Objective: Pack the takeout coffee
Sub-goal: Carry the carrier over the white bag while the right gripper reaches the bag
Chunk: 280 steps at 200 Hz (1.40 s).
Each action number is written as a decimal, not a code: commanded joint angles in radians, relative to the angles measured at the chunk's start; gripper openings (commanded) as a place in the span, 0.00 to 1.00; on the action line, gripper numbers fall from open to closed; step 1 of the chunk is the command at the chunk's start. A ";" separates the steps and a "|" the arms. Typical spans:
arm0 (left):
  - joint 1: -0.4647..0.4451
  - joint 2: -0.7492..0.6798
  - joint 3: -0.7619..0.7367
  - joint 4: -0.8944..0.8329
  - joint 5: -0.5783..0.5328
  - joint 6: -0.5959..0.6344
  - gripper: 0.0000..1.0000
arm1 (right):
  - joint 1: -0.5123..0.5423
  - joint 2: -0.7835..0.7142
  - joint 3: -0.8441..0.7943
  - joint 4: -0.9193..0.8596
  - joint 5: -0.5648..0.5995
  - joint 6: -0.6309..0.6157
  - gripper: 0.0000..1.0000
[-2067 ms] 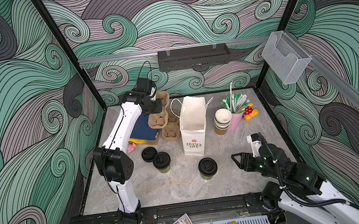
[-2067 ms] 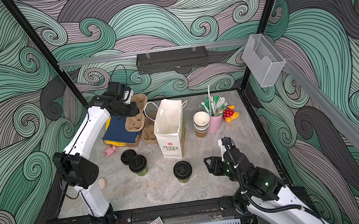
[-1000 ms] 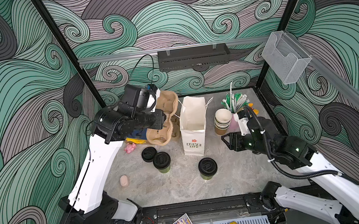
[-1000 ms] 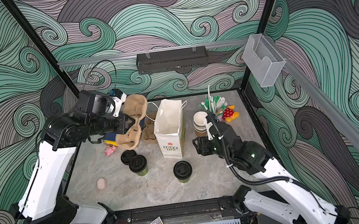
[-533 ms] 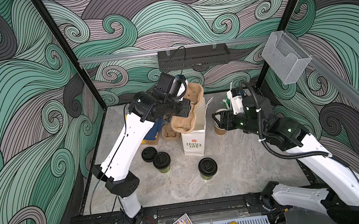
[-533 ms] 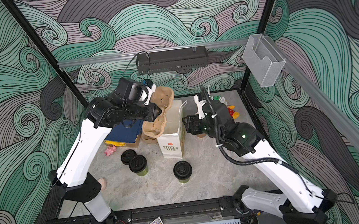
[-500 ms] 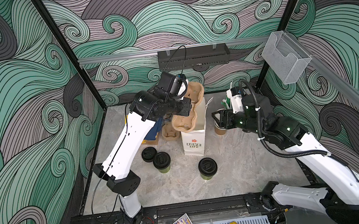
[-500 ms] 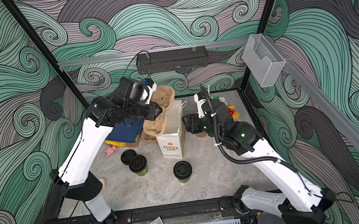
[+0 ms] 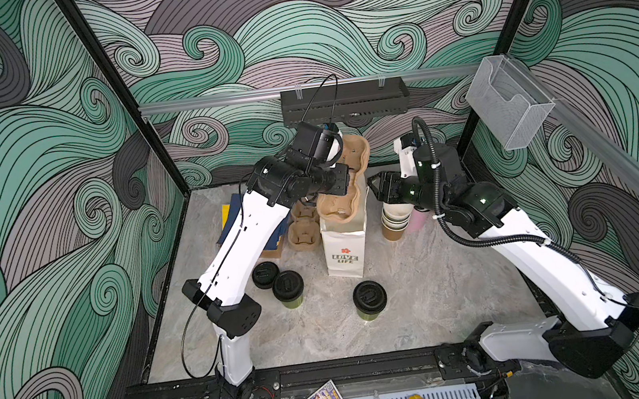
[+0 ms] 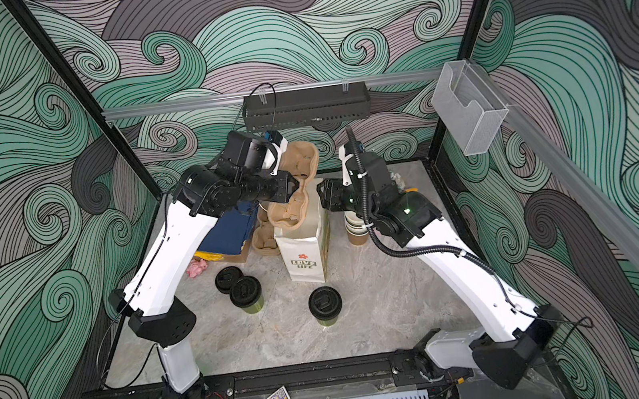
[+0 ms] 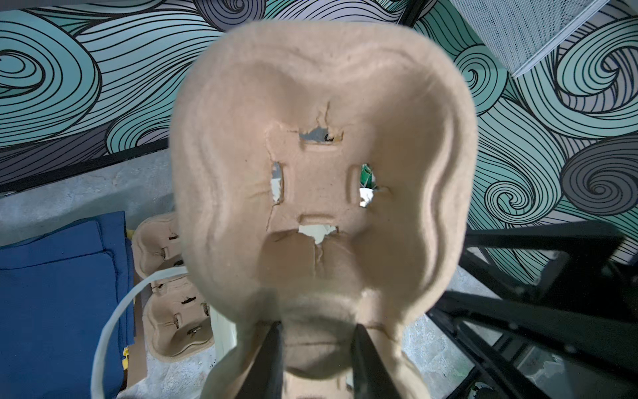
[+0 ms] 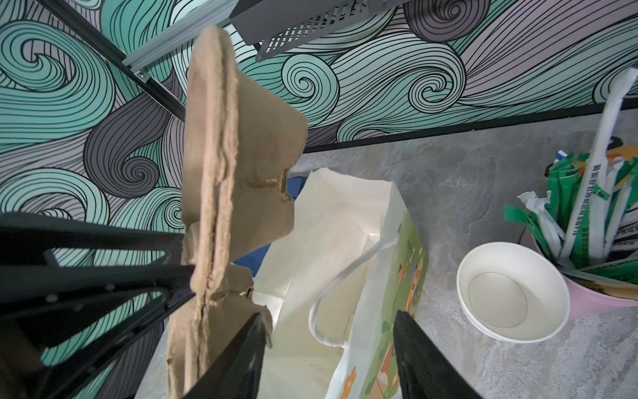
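Bright, even light; the left wrist view blurs the pulp carrier [image 11: 321, 193].

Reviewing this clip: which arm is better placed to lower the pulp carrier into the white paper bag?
Left: the left hand grips the carrier at the bag mouth; the right hand is open beside it, holding nothing.

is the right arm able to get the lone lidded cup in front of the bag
Probably yes: the right pincer is open, and the lidded cup stands alone on the table, clear of the bag.
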 commanded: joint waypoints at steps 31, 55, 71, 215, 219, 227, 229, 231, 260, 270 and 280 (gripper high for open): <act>0.012 0.032 0.031 0.028 -0.016 -0.027 0.17 | -0.024 0.057 0.035 0.005 -0.034 0.021 0.53; 0.014 0.042 0.030 0.018 -0.029 -0.039 0.16 | -0.027 0.069 0.035 -0.003 -0.031 0.019 0.48; 0.015 0.050 0.031 0.008 -0.039 -0.045 0.16 | -0.029 0.063 0.036 -0.019 -0.021 0.012 0.42; 0.012 0.121 0.072 -0.168 -0.007 -0.096 0.15 | -0.028 -0.024 -0.080 0.067 -0.145 0.085 0.06; 0.013 0.123 0.075 -0.169 -0.007 -0.095 0.14 | -0.029 -0.026 -0.081 0.068 -0.148 0.085 0.06; 0.013 0.128 0.079 -0.169 -0.008 -0.093 0.14 | -0.028 -0.029 -0.082 0.071 -0.153 0.085 0.05; 0.012 0.128 0.079 -0.169 -0.008 -0.093 0.14 | -0.029 -0.029 -0.082 0.071 -0.153 0.085 0.05; 0.012 0.128 0.079 -0.169 -0.010 -0.093 0.15 | -0.028 -0.030 -0.082 0.071 -0.155 0.085 0.05; 0.013 0.143 0.094 -0.172 -0.027 -0.087 0.14 | -0.029 -0.053 -0.092 0.071 -0.161 0.082 0.12; 0.013 0.149 0.108 -0.173 -0.030 -0.086 0.14 | -0.028 -0.065 -0.098 0.068 -0.162 0.076 0.15; 0.012 0.155 0.122 -0.171 -0.031 -0.087 0.14 | -0.029 -0.076 -0.103 0.061 -0.166 0.067 0.17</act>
